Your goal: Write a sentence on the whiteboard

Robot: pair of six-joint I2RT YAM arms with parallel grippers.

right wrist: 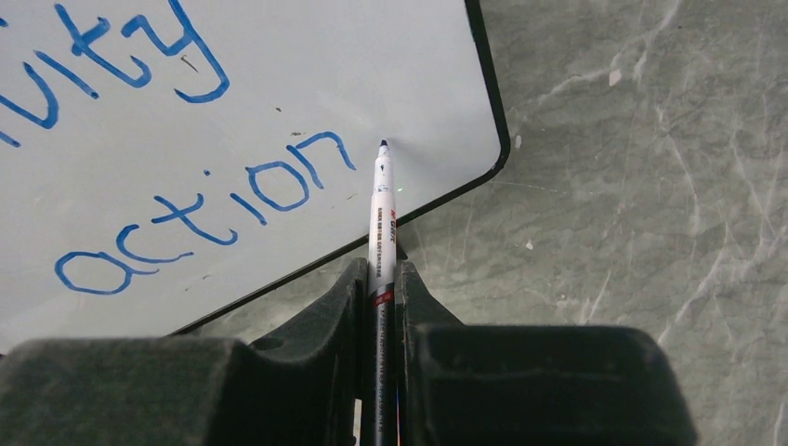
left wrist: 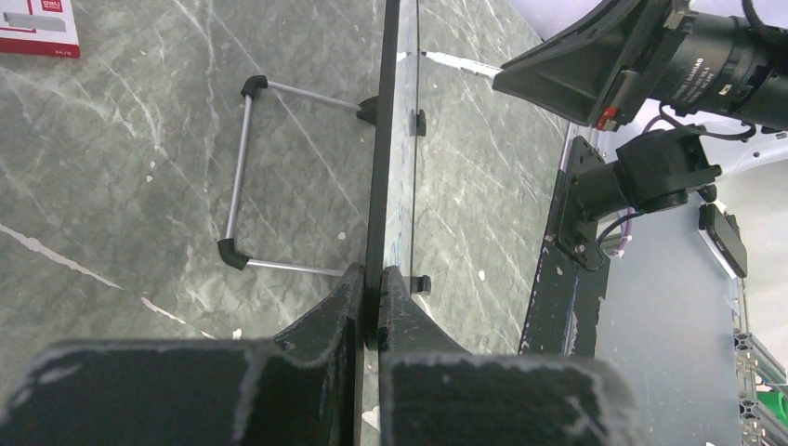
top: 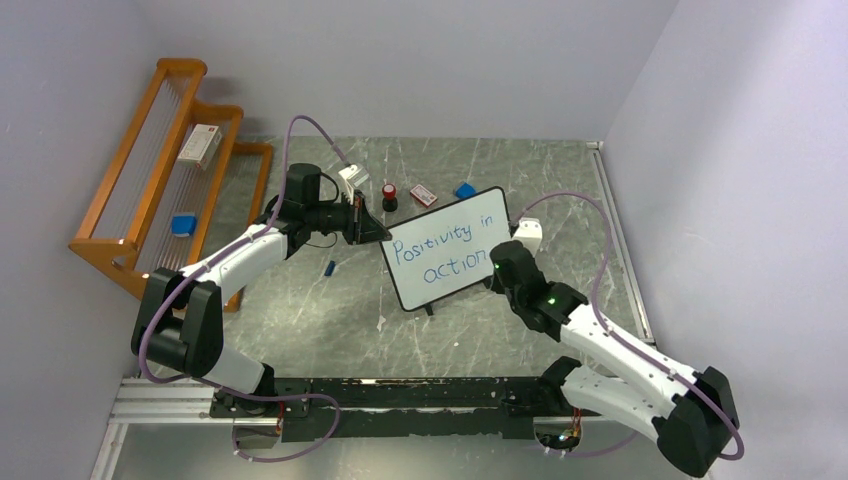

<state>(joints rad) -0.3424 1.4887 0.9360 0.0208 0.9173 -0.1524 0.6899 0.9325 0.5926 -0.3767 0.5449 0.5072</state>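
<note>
Sentence (top: 430, 243) looks nearly finished: left tool (left wrist: 372, 279) pinches the edge of the board (top: 410, 285) standing on the surface (top: 330, 320), right tool (right wrist: 379, 269) pinches the marker (right wrist: 382, 214), tip just past "action", so a light dab for the stop seems next.

Glossy white whiteboard (top: 445, 262) with thin black frame, smooth plastic marker (right wrist: 381, 214), polished grey stone-look table (top: 330, 310), varnished wooden rack (top: 180, 68).

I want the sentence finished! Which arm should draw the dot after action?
Right, probably: the right gripper holds the marker, tip just past the sentence on the whiteboard. The left gripper is busy clamping the whiteboard's edge.
</note>
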